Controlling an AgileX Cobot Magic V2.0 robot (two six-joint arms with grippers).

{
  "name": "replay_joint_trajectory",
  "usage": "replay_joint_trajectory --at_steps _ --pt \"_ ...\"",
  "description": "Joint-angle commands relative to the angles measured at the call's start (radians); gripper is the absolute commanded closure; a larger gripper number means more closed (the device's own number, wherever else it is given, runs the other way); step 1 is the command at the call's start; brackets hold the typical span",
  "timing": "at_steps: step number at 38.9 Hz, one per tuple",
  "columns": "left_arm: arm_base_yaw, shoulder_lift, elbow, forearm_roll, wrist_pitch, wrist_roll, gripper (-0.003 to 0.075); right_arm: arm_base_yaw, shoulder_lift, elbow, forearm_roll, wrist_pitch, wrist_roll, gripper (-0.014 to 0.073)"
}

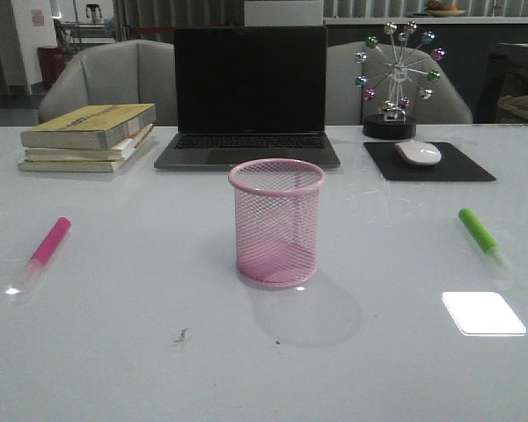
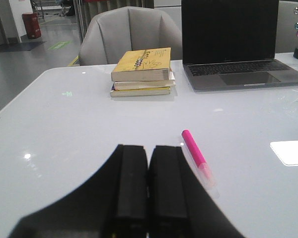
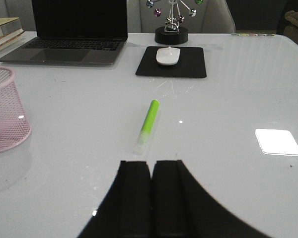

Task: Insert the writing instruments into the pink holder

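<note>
The pink holder [image 1: 276, 223] stands upright and empty at the table's middle; its edge shows in the right wrist view [image 3: 5, 109]. A hot pink marker [image 1: 46, 245] lies flat at the left, clear cap toward the front. The left wrist view shows this pink marker [image 2: 196, 153] just beyond my left gripper [image 2: 149, 148], which is shut and empty. At the right lies a green marker [image 1: 480, 233], cap toward the front. My right gripper [image 3: 151, 164] is shut and empty, just short of the green marker [image 3: 148, 124]. Neither gripper appears in the front view.
An open laptop [image 1: 249, 97] stands behind the holder. Stacked books [image 1: 90, 136] lie at the back left. A white mouse [image 1: 418, 153] on a black pad [image 1: 429, 163] and a ball ornament [image 1: 392, 79] occupy the back right. Chairs stand beyond the table.
</note>
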Motion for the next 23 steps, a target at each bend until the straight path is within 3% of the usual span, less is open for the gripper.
replay_joint_trajectory --at_steps 1,23 --pt "0.001 -0.021 0.004 -0.001 -0.096 -0.003 0.0621 -0.002 -0.017 0.001 -0.003 -0.079 -0.007 0.0568" --pt "0.001 -0.021 0.004 -0.001 -0.153 -0.003 0.0621 -0.002 -0.017 0.001 -0.008 -0.044 -0.008 0.0568"
